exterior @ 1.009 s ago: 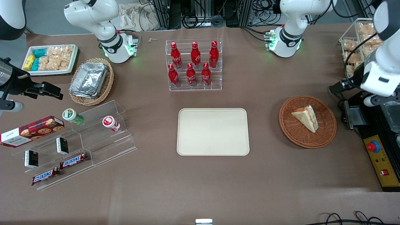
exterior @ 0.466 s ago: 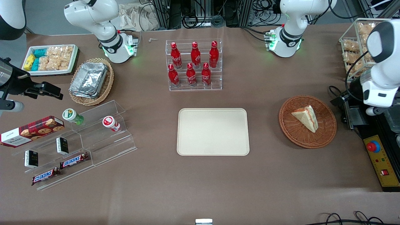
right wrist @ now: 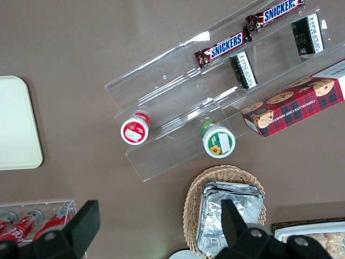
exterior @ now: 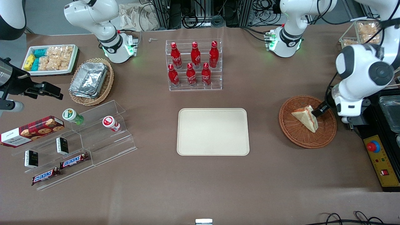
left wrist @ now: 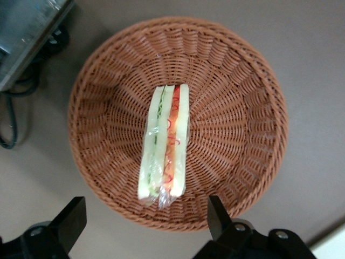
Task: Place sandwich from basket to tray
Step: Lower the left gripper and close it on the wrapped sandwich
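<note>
- My claw (left wrist: 145, 218) is now hanging over the round reddish-brown wicker basket (exterior: 325, 137), having come down from higher up.
- Its fingers (left wrist: 71, 218) are spread wide, gripping nothing.
- The triangular white-bread sandwich (exterior: 305, 118) is lying in that basket.

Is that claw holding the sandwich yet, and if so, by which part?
Nothing is held. The claw is open above the basket; the sandwich lies untouched inside.

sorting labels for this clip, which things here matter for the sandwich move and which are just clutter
Job: sandwich, basket, tray, gripper above the basket, jaws open.

Clutter: cola bottles, foil trays, Snickers bars, cookie box.
</note>
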Robot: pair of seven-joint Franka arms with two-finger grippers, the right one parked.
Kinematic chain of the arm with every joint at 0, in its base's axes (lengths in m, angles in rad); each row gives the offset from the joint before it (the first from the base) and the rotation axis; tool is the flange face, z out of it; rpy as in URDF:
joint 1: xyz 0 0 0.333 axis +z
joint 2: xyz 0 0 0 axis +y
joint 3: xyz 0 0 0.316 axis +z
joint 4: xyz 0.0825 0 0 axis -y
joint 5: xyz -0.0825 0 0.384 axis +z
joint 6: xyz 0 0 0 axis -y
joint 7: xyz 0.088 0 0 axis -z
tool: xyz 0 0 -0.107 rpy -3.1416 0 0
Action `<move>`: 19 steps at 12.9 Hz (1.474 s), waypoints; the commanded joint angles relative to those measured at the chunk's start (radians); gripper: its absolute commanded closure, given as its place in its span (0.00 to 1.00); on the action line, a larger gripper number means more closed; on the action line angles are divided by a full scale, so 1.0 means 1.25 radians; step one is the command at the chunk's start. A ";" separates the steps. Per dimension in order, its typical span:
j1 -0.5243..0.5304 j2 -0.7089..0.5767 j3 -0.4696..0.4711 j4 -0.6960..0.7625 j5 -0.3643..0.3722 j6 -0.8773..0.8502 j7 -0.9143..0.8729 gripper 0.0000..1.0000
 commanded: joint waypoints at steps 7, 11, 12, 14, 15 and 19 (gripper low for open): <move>-0.001 0.105 0.001 0.003 -0.018 0.072 -0.026 0.00; 0.005 0.160 0.002 0.004 -0.023 0.106 -0.025 0.00; 0.005 0.169 0.002 0.004 -0.022 0.111 -0.025 0.00; 0.006 0.182 0.002 0.005 -0.023 0.122 -0.025 0.00; 0.006 0.188 0.002 0.005 -0.023 0.133 -0.025 0.00; 0.006 0.195 0.002 0.008 -0.023 0.144 -0.025 0.90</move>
